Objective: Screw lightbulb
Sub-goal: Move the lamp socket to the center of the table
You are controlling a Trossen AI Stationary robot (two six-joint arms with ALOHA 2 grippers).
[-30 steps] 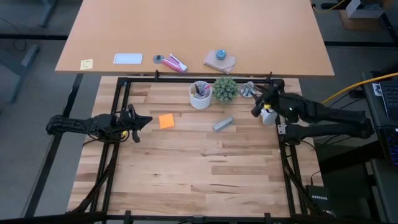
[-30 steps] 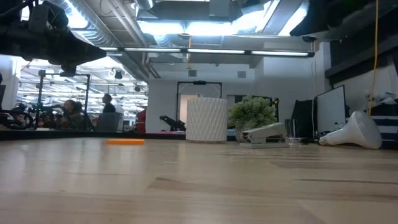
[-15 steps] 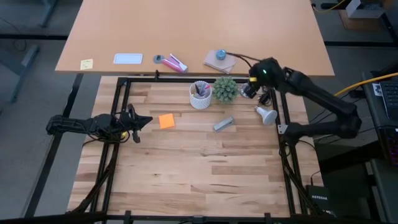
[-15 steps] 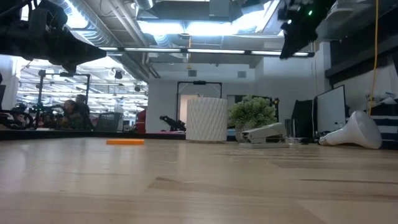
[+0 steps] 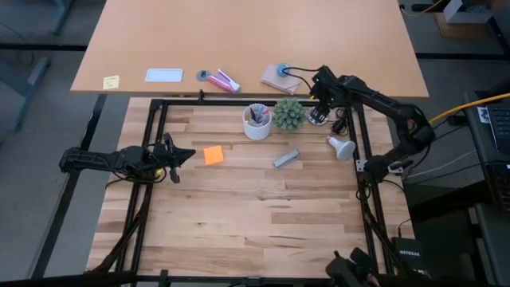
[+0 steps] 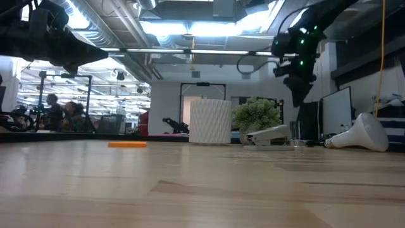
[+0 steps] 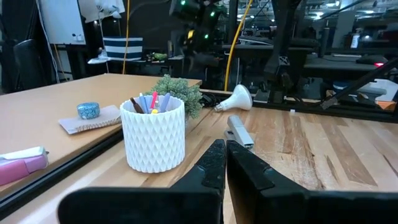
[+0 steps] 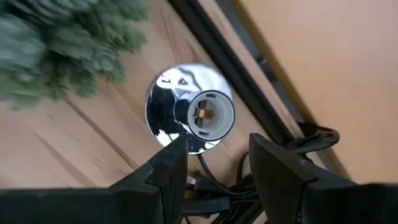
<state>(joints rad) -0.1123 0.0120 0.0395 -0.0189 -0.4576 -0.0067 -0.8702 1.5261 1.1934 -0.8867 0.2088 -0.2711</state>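
The right gripper hangs above the far right corner of the wooden worktop, its fingers parted with a clear gap between them and nothing in that gap. Straight below it in the right wrist view sits the shiny round metal socket disc, its open white throat facing up, a black cord trailing off beside it and the green leafy plant close by.

The small frosted white lightbulb lies on its side on the wood, near the right edge of the black frame, apart from the socket and touched by nothing. In the low view it rests with the dome to the right.

Between bulb and centre lies a small grey stapler; a white ribbed cup of pens stands beside the plant, and an orange square pad lies further left.

The left gripper waits at the left edge, fingers pressed together and empty.
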